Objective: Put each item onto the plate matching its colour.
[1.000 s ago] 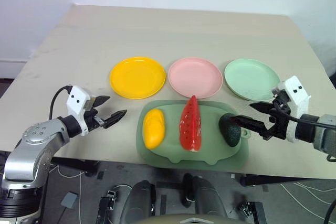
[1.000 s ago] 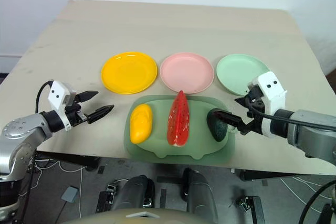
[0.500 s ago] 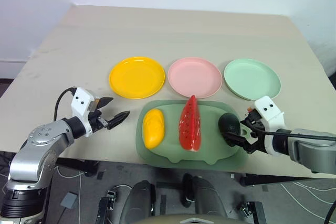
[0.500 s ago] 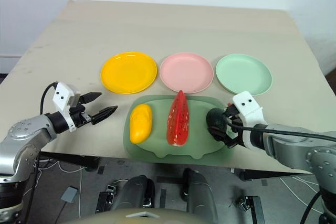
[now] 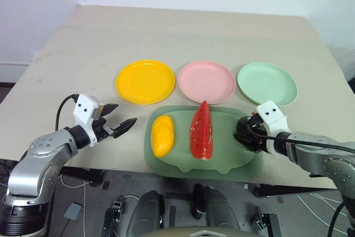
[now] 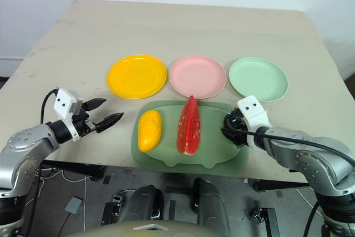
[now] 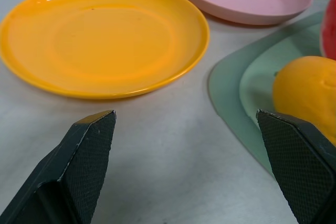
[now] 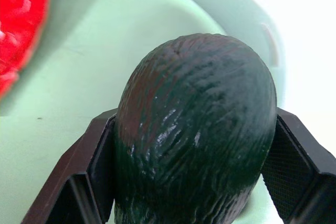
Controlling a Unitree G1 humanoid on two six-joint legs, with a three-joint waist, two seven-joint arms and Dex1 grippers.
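Both arms are silver-grey metal with black cables, lower corners of the frame. White camera blocks sit above each black, textured pincer: left pincer (image 5: 123, 126), right pincer (image 5: 248, 135).

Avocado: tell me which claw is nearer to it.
Right. The right claw has its fingers on both sides of the avocado; the left claw hovers open just left of the mat.

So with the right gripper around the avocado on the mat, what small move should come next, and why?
Probably lift it straight up off the mat. The right gripper's fingers sit against both sides of the avocado, which still rests on the mat, and the green plate stands bare just beyond it.
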